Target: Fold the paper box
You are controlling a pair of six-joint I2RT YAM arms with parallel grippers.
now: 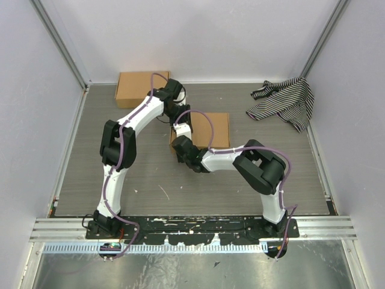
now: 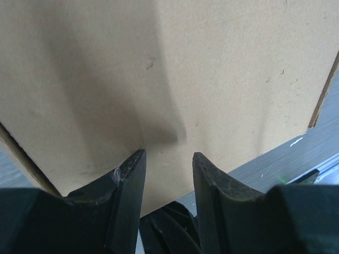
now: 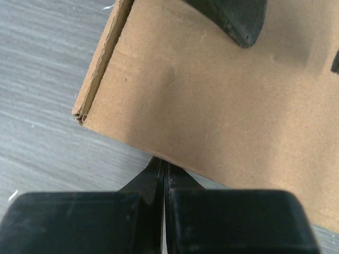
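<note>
A grey wood-grain desk (image 1: 198,186) fills the work area, with pale walls on three sides. The left arm (image 1: 129,126) rises from its base at the near edge, arches toward the far side, then bends back down to the middle of the desk. The right arm (image 1: 258,165) folds at its elbow and reaches leftward, low over the surface, to the same spot.

The paper box (image 1: 213,129), plain brown cardboard, lies flat near the middle of the desk, a little toward the far side, and both arms meet at its left end. A second cardboard box (image 1: 135,87) sits in the far left corner against the wall, nearly corner to corner with the first. A black-and-white striped cloth (image 1: 286,102) lies crumpled in the far right corner.

In the left wrist view, the left fingers (image 2: 135,174) stand apart with nothing between them, pointing down at the box's smooth top face. In the right wrist view, the right fingers (image 3: 161,169) are pressed together, their tips at the box's lower edge, just beside a corner where the corrugated layers show.
</note>
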